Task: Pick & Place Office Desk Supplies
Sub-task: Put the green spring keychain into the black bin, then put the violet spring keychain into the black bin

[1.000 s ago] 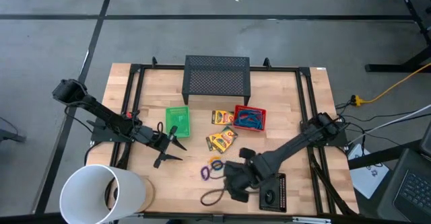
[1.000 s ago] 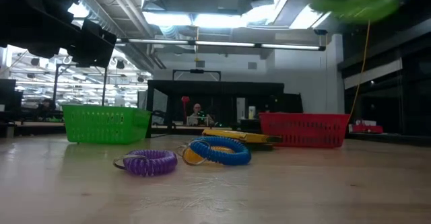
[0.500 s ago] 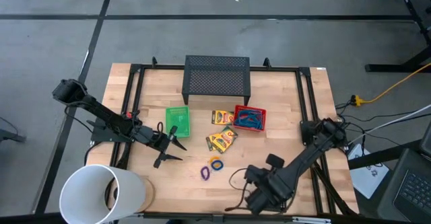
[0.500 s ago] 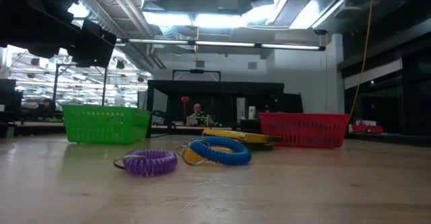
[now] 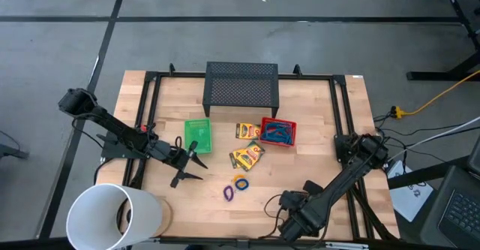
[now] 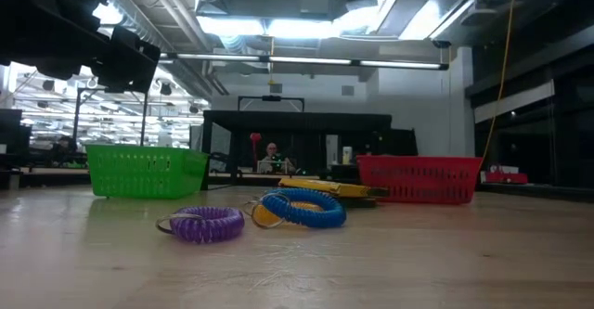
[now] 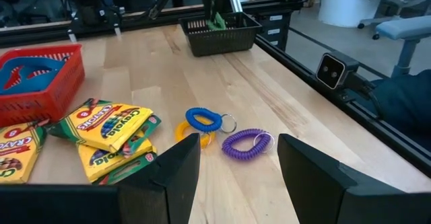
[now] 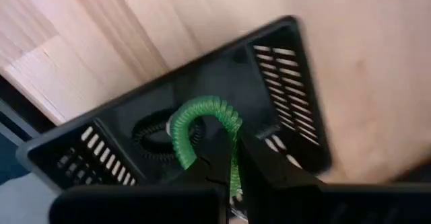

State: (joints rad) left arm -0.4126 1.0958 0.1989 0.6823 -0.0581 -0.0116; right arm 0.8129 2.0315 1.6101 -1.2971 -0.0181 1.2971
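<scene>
Hovering over the black mesh tray point(image 8: 283, 83) with right gripper point(image 8: 232, 163) fingers pinching the green coil ring point(image 8: 202, 126); left gripper point(image 7: 232, 163) waiting wide; purple ring point(image 5: 228, 193), blue ring point(image 5: 241, 182), crayon boxes point(image 5: 247, 156) remaining on the surface point(image 5: 315, 122).

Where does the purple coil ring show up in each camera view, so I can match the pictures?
High view: purple coil ring on the wood, front of centre.
Low view: lower left of centre.
Left wrist view: between that arm's fingers.
Right wrist view: not in it.
Shared landmark: the blue coil ring right beside it.
</scene>
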